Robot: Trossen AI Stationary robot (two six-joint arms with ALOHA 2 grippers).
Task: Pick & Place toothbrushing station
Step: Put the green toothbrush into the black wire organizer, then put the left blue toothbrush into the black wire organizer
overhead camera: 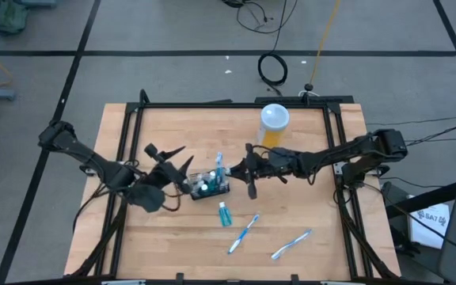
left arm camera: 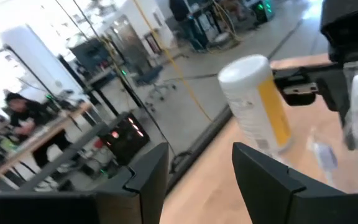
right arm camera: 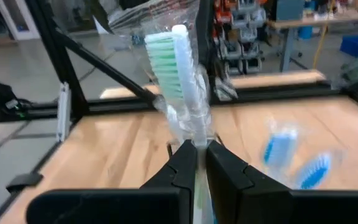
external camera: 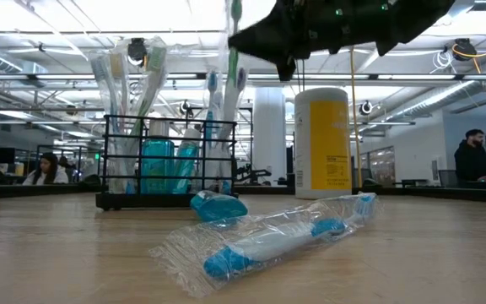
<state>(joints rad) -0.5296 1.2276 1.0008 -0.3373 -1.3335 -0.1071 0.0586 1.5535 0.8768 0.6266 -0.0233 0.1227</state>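
Note:
The black wire-mesh basket (overhead camera: pixel 210 186) stands mid-table with several wrapped toothbrushes (external camera: pixel 125 76) upright in it and teal tubes (external camera: pixel 159 165) inside. My right gripper (right arm camera: pixel 196 146) reaches in level from the table's right, just right of the basket, shut on a wrapped, green-bristled toothbrush (right arm camera: pixel 176 56). My left gripper (left arm camera: pixel 197 180) hovers open just left of the basket (overhead camera: pixel 176 158), with nothing between its fingers. A loose teal tube (overhead camera: pixel 224 214) and two wrapped blue toothbrushes (overhead camera: pixel 244 233) (overhead camera: pixel 291 244) lie flat on the near part of the table. My right gripper pinches the wrapped toothbrush by its handle (right arm camera: pixel 194 134), a little below the bristle head, between its two fingers. The fingers come level from the table's right and lie across the brush. The brush stands upright, head up; its lower end is hidden behind the fingers.
A white canister with a yellow label (overhead camera: pixel 274 125) stands at the far side, right of centre, behind my right gripper. A black frame (overhead camera: pixel 236 104) runs round the tabletop. People sit and stand in the room beyond the table.

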